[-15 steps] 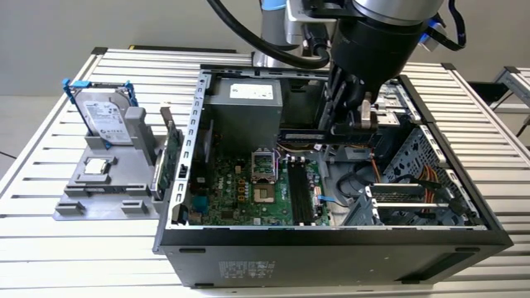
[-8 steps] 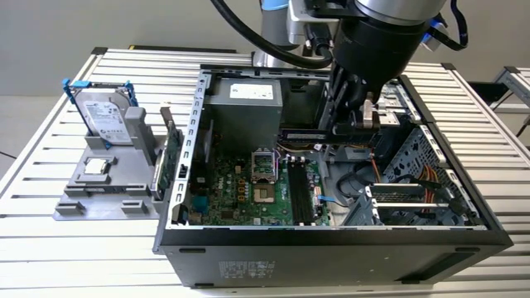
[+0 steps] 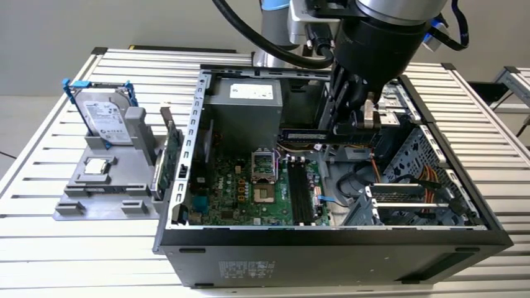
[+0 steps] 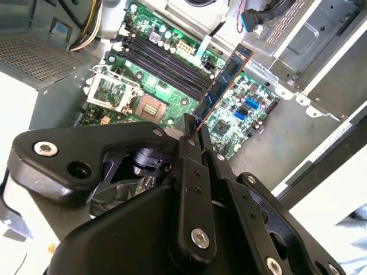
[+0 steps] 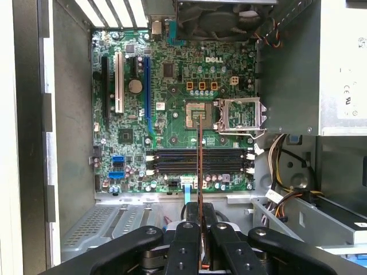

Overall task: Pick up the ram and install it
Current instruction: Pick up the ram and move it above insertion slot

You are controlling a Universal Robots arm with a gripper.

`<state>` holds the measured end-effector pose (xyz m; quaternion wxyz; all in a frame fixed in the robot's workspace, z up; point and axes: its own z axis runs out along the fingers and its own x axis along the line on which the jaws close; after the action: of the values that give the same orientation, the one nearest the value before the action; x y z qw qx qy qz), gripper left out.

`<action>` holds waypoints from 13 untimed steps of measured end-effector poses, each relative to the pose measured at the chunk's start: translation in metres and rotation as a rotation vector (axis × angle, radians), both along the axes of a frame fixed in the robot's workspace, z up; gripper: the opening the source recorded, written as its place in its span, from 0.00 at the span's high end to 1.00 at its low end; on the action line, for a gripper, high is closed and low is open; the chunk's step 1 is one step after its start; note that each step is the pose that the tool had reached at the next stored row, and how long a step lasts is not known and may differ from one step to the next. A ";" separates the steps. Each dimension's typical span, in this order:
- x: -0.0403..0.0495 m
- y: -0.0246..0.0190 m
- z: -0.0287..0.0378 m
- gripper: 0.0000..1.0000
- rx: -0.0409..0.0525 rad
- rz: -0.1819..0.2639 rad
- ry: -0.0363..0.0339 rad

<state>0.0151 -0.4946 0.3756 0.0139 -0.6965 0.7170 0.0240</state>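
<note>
The arm [image 3: 381, 37] reaches down into the open computer case [image 3: 331, 248], and its jaws are closed on 1 end of the ram [image 4: 225, 80], pinching its flat faces so the rest of the stick juts out free. The ram hangs clear above the motherboard [image 5: 172, 114], near the black memory slots [image 5: 198, 161] but seated in none of them. In the exterior view it seems to run across the slots rather than along them, so I'd judge it is not lined up for pressing in. The case lies on its side on the slatted surface [image 3: 49, 248], which leaves the board facing up and reachable from above. A hard drive [image 3: 108, 118] stands well apart in a grey holder [image 3: 108, 192], at the exterior view's left, out of the arm's way.
</note>
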 end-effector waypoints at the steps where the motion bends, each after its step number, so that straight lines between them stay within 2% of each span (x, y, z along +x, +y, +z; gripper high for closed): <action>1: 0.0000 0.0001 0.0000 1.00 0.0001 0.000 0.0000; 5: 0.0000 0.0012 0.0000 1.00 0.0000 0.000 0.0002; 7: 0.0000 0.0032 0.0000 1.00 -0.0001 0.000 0.0003; 13: 0.0000 0.0178 0.0000 1.00 -0.0002 0.000 0.0004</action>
<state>0.0151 -0.4768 0.3756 0.0137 -0.6965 0.7170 0.0240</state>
